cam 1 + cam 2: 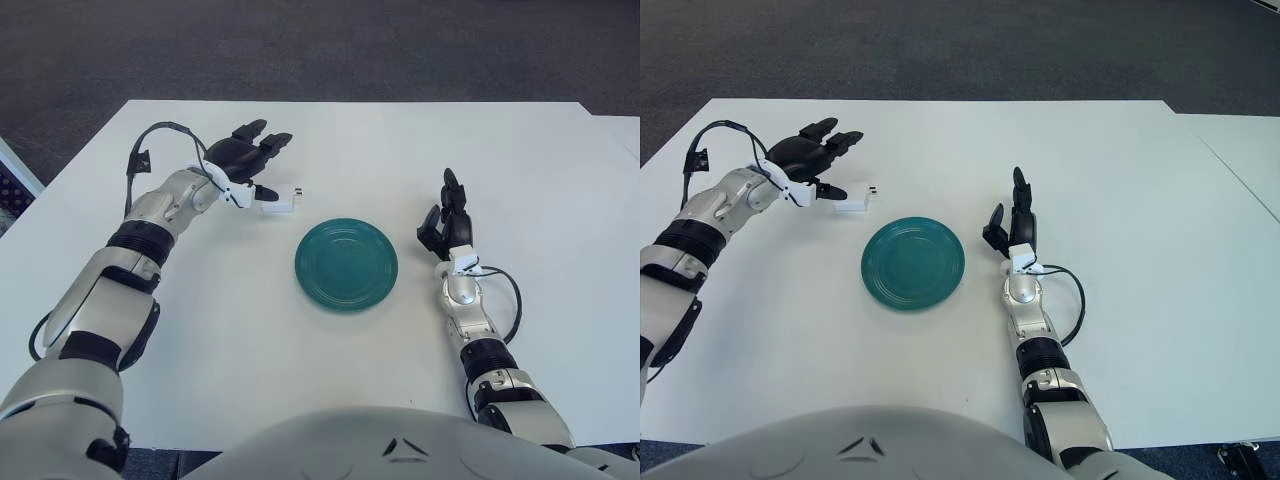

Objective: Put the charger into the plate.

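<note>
Nearest on the white counter (560, 200), the right robot hand (447, 222) is seen just right of the plate, fingers relaxed and pointing away, holding nothing; no part in the work is taken by it.

The green plate (346, 264) is noted at mid-counter, with nothing in it.

Beyond the plate, slightly to its left, the white charger (279, 199) is found lying flat on the counter, its prongs directed rightward. It is apart from the plate, not touching it.

The left robot hand (248, 160) is positioned at the charger's left edge, fingers spread over and beyond it, the thumb reaching toward its near-left corner. Whether contact is made cannot be told; no grasp is closed.

Step judged in hand: approach for pickup, nothing delivered yet. The next move is judged to require the fingers being lowered around the charger's body and closed, a lift, then a short carry toward the plate's centre before release.
</note>
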Available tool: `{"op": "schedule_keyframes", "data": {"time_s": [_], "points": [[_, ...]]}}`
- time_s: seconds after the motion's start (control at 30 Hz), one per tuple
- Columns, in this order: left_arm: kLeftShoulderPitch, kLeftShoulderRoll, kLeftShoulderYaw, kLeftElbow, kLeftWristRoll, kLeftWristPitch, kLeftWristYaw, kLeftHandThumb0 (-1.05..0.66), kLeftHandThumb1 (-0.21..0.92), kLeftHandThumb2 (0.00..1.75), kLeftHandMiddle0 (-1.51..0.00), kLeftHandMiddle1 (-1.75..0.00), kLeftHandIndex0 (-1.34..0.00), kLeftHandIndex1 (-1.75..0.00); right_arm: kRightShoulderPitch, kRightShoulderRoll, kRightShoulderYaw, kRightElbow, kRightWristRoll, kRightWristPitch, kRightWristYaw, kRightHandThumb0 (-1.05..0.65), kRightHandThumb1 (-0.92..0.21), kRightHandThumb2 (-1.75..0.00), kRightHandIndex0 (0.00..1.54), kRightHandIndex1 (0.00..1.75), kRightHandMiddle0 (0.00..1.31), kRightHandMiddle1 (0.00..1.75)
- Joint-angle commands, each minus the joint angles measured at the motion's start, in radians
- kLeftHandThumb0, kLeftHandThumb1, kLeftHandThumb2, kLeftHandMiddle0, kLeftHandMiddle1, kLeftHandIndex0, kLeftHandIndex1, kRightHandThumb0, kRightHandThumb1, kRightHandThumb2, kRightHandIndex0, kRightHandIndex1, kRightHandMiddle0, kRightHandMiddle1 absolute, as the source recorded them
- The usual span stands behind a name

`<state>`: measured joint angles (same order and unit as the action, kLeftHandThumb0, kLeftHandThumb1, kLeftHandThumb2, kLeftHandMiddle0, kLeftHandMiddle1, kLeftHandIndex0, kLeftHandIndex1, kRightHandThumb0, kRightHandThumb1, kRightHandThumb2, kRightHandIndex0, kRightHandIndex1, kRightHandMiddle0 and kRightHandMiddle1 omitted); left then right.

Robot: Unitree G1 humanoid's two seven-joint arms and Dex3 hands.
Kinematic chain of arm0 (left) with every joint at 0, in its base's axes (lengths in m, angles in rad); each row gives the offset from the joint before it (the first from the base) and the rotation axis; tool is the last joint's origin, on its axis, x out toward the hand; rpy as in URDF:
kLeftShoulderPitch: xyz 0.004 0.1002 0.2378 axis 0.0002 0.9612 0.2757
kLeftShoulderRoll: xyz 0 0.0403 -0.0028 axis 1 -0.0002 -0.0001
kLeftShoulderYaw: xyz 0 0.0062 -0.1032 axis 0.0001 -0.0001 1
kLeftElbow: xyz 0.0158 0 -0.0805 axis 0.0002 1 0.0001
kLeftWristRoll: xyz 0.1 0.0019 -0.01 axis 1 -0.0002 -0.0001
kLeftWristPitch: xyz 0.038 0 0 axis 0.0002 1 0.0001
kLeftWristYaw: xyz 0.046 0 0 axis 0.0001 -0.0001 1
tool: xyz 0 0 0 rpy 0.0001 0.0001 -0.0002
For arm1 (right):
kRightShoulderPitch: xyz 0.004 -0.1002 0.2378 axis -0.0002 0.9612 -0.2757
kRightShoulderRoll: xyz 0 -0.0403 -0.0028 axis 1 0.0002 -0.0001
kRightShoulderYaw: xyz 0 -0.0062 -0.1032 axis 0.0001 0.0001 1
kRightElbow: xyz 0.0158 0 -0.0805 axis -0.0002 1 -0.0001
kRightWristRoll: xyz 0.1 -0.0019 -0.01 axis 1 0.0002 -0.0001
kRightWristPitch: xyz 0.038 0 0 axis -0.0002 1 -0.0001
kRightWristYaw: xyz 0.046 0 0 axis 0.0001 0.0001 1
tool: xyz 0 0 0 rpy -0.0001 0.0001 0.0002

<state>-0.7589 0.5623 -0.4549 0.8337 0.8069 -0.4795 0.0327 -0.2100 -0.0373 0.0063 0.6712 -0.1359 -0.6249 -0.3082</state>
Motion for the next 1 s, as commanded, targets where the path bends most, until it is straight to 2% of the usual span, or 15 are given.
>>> {"op": "schedule_keyframes", "data": {"time_s": [0.0,0.97], "points": [[-0.028,-0.004,-0.009,0.015,0.002,0.012,0.006,-1.05,0.92,0.22,0.0,0.0,0.0,-0.37,0.09,0.005,0.009,0.099,-0.036,-0.008,-0.018,-0.96,-0.92,-1.04,0.04,0.0,0.0,0.18],[-0.065,-0.06,-0.055,0.159,0.0,0.056,0.005,-1.05,0.92,0.24,0.0,0.0,0.0,-0.36,0.091,0.012,0.008,0.104,0.002,-0.017,0.022,-0.95,-0.92,-1.02,0.02,0.0,0.0,0.1]]}}
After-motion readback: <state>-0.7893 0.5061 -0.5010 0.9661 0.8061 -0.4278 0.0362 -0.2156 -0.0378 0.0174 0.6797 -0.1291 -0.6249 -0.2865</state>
